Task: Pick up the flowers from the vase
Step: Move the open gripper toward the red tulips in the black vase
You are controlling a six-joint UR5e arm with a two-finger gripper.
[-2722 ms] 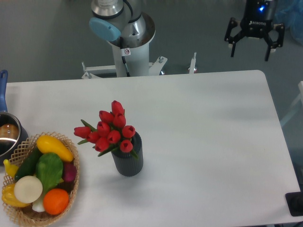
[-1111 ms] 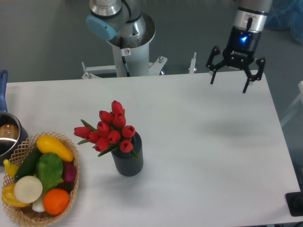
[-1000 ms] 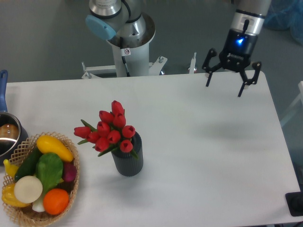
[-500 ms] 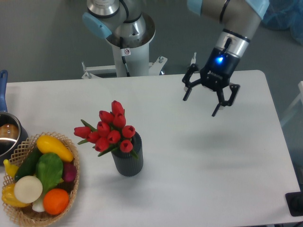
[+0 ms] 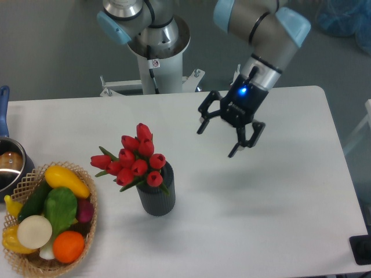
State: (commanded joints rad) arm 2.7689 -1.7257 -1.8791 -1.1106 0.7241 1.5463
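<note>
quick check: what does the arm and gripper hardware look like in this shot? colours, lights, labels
Silver-grey tube arm with light blue joint caps. Black gripper with two thin black jaws and a lit blue light on its body. The grey base column carries a small red-and-white sticker. No loose cables visible.

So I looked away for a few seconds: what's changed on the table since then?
The open gripper has swung from the far right corner leftward and lower, towards the flowers, holding nothing. The flowers, vase and basket haven't moved.
</note>
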